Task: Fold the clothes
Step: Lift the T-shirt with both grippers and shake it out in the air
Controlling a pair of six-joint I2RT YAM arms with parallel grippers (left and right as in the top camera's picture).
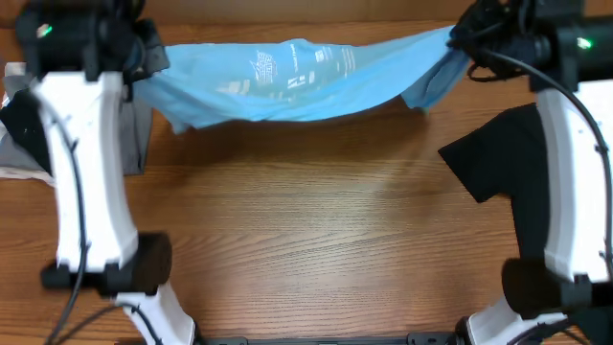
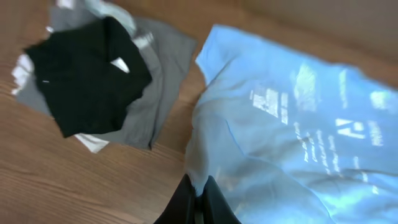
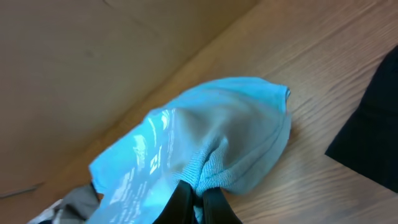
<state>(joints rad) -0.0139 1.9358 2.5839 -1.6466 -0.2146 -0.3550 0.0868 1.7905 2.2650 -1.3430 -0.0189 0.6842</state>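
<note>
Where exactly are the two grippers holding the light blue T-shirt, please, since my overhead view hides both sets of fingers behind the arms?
Observer: The left gripper is shut on a gathered edge of the light blue T-shirt.
Operator: Thank you; and the right one?
Observer: The right gripper is shut on a ribbed band of the shirt, bunched at its fingertips.
Operator: What lies beneath the left arm?
Observer: A black garment lies on a grey garment, with white cloth peeking out from beneath.
</note>
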